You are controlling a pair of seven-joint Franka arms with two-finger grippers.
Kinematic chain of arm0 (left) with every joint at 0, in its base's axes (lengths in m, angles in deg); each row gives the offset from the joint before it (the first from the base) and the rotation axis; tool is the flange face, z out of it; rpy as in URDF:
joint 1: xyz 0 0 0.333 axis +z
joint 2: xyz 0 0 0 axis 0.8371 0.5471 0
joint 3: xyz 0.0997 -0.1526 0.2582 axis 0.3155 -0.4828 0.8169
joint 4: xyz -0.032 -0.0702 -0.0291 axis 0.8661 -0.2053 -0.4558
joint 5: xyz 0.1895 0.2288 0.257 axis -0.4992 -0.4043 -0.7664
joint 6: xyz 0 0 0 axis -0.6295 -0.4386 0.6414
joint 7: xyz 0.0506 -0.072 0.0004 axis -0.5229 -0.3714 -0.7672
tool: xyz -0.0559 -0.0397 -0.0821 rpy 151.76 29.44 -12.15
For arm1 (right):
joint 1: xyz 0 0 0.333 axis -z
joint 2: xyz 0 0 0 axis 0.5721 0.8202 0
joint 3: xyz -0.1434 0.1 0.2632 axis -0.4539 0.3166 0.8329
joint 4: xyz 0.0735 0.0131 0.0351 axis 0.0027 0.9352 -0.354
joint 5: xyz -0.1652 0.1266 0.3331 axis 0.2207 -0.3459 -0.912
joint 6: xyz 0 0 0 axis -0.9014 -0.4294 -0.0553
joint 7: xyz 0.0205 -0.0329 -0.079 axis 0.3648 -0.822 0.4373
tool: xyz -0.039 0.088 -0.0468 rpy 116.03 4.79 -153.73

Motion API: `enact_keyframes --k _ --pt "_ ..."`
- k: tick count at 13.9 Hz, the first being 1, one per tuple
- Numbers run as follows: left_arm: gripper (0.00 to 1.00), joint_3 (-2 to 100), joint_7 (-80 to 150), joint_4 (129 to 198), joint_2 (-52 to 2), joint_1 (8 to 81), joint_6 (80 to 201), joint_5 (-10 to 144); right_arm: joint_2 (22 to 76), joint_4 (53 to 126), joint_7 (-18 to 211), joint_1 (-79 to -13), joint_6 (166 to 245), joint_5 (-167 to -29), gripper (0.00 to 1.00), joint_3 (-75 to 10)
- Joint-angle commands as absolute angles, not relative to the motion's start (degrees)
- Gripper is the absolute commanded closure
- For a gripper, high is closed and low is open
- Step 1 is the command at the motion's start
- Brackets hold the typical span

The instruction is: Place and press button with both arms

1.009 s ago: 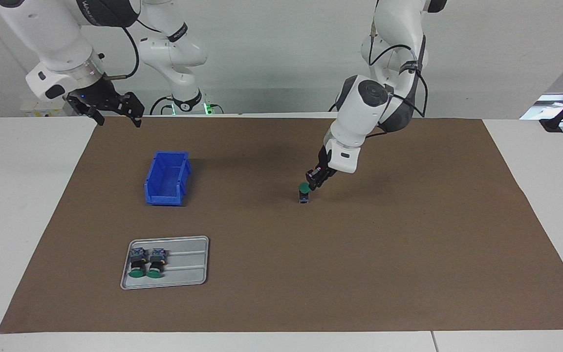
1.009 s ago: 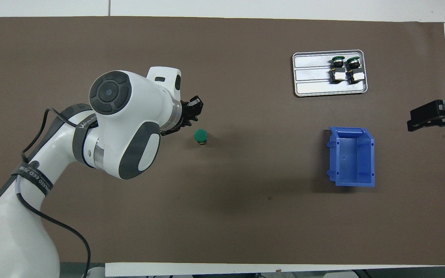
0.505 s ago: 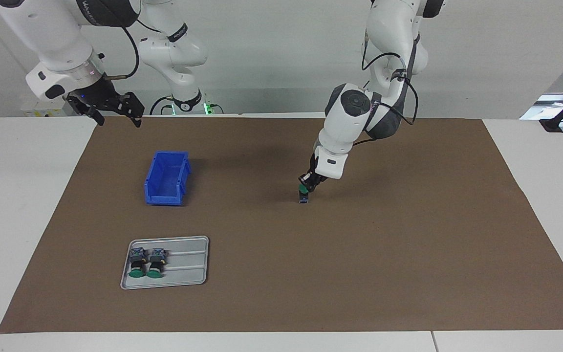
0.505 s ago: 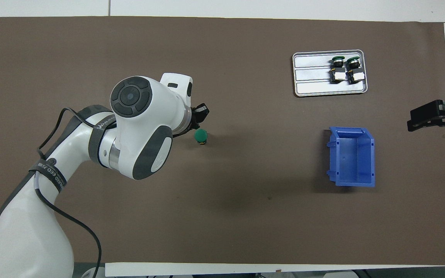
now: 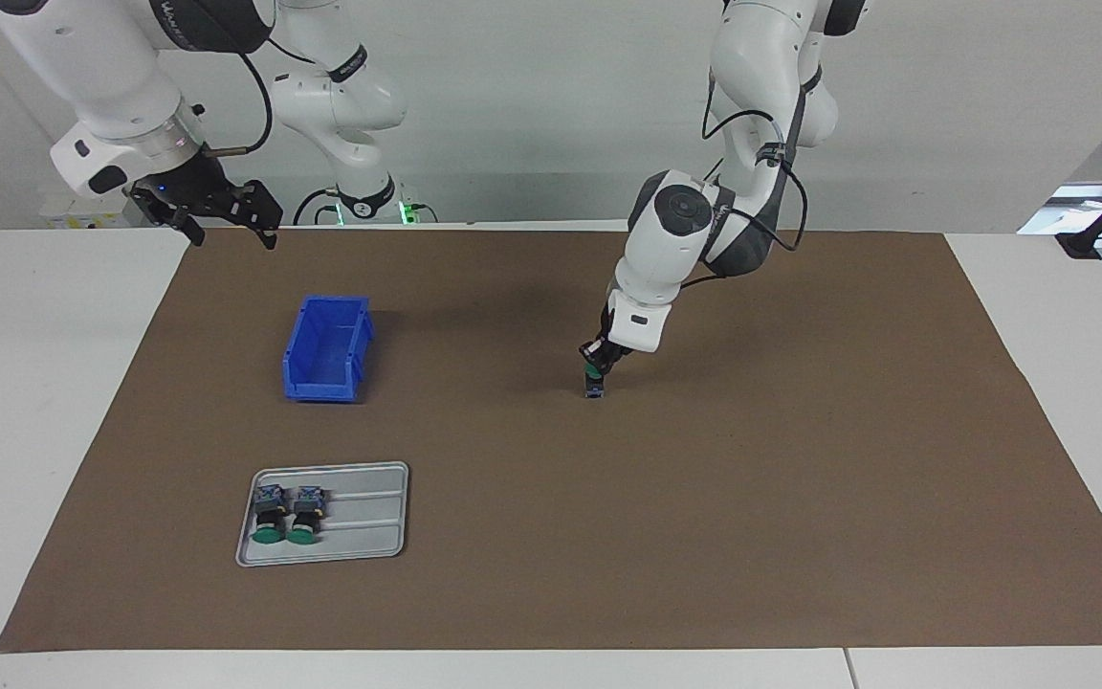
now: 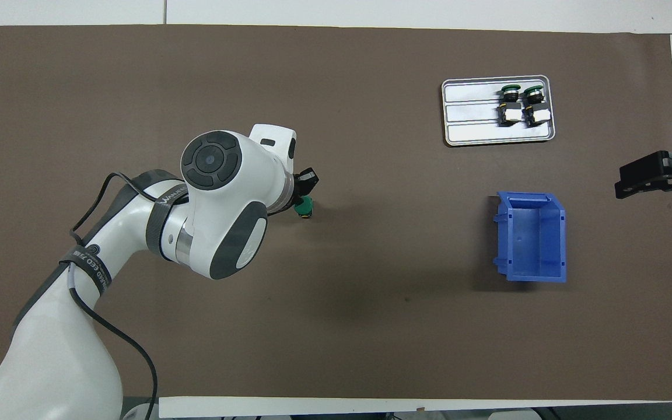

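Ribbed metal tray [image 5: 369,522] holds two buttons [image 5: 285,517]; blue plastic bin [image 5: 326,349] (open-topped) is empty. Left gripper [image 5: 599,362], clenched, sits on the upright button [image 5: 594,385] mid-mat, nearer the robots than the tray. Right gripper [image 5: 221,225] waits released over the mat's right edge.

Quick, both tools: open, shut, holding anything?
Left tool: shut, empty, tips down on the upright button.
Right tool: open, empty, waiting above the table's edge.

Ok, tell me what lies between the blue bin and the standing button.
Nothing: between the blue bin and the button the facing view shows only bare brown mat. The overhead view shows the same.
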State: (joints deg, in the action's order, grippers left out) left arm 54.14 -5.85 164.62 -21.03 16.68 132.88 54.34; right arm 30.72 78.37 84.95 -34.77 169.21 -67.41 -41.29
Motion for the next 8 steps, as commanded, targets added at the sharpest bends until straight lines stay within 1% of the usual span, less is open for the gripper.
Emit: enact_keyframes --k 1,8 --pt "0.96 54.6 -5.6 166.4 -21.2 16.0 134.9 53.2 29.7 79.5 86.2 -34.5 169.0 -67.5 0.01 -41.3" --pt "0.96 54.6 -4.9 167.7 -20.5 14.8 136.0 53.3 29.7 79.5 86.2 -34.5 169.0 -67.5 0.01 -41.3"
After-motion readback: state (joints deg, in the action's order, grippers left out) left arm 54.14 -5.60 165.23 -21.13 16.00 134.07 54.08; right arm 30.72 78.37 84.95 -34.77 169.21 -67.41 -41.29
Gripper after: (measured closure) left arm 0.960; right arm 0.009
